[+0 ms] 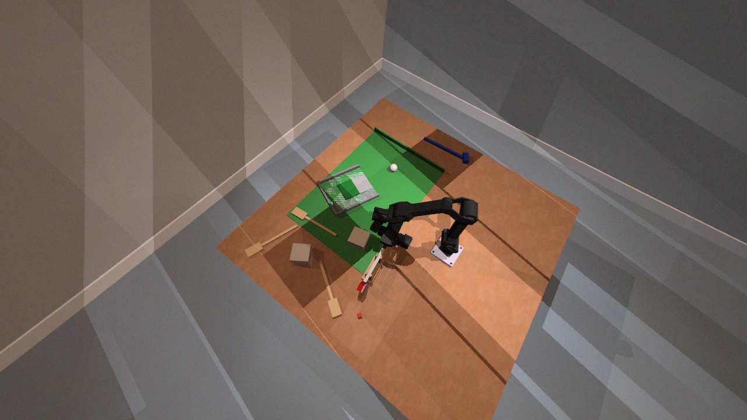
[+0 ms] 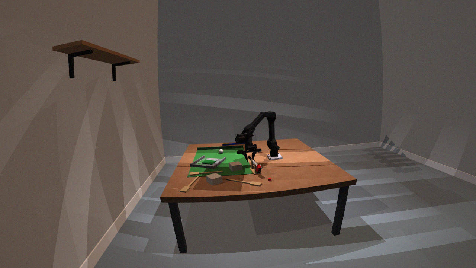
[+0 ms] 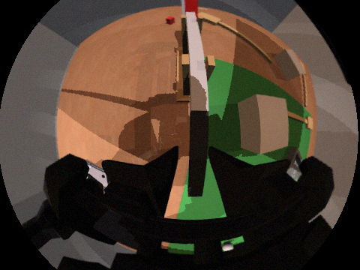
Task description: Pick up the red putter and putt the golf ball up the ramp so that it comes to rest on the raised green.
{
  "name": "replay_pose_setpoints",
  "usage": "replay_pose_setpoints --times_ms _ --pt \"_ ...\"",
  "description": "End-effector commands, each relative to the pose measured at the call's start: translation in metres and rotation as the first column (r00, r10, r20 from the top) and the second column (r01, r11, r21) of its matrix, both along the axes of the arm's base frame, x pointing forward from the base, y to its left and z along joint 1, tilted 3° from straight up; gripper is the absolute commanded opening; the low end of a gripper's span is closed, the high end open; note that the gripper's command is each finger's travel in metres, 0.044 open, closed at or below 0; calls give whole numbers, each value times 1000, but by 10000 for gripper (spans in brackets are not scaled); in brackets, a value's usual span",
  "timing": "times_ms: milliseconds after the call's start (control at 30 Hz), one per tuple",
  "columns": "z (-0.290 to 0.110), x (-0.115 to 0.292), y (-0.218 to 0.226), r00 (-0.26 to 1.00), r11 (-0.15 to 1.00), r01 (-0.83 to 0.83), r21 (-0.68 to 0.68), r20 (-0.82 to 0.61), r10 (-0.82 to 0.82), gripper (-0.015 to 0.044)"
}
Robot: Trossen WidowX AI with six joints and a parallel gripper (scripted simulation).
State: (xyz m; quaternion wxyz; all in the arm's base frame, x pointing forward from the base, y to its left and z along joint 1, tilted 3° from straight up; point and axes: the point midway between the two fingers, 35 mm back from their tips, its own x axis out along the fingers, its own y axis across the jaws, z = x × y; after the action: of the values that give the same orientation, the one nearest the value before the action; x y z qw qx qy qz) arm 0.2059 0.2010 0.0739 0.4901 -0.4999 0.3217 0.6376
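Note:
The red putter [image 1: 372,266] [image 2: 256,165] [image 3: 196,55] rests on a small wooden stand on the table by the near edge of the green mat [image 1: 402,156] [image 2: 229,153]. Its red head [image 1: 360,286] [image 3: 190,5] points away from the arm. My gripper [image 1: 388,241] [image 2: 250,156] [image 3: 193,149] is low over the putter's dark handle end. The fingers are half closed on either side of the handle, with a thin gap showing at the left finger. The white golf ball [image 1: 393,167] [image 2: 221,150] rests on the mat's far part. The raised green [image 1: 345,188] [image 2: 209,162] sits inside a grey frame on the mat.
A tan block [image 1: 358,237] [image 2: 235,165] [image 3: 262,122] stands on the mat just left of the gripper, and another [image 1: 301,254] [image 2: 214,178] stands off it. Three wooden putters [image 1: 317,221] lie left and front. A blue putter [image 1: 446,150] lies behind the mat. A small red cube [image 1: 359,315] [image 2: 269,179] [image 3: 170,19] lies beyond the red head.

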Motion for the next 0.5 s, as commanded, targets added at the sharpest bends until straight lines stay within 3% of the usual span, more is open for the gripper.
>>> replay_pose_setpoints --times_ms 0,67,167,467 --pt "1 0 0 1000 1000 0 1 1 0 72" --pt "1 0 0 1000 1000 0 1 1 0 20" --pt "1 0 0 1000 1000 0 1 1 0 0" --pt "23 1 1 1000 1000 0 1 1 0 0"
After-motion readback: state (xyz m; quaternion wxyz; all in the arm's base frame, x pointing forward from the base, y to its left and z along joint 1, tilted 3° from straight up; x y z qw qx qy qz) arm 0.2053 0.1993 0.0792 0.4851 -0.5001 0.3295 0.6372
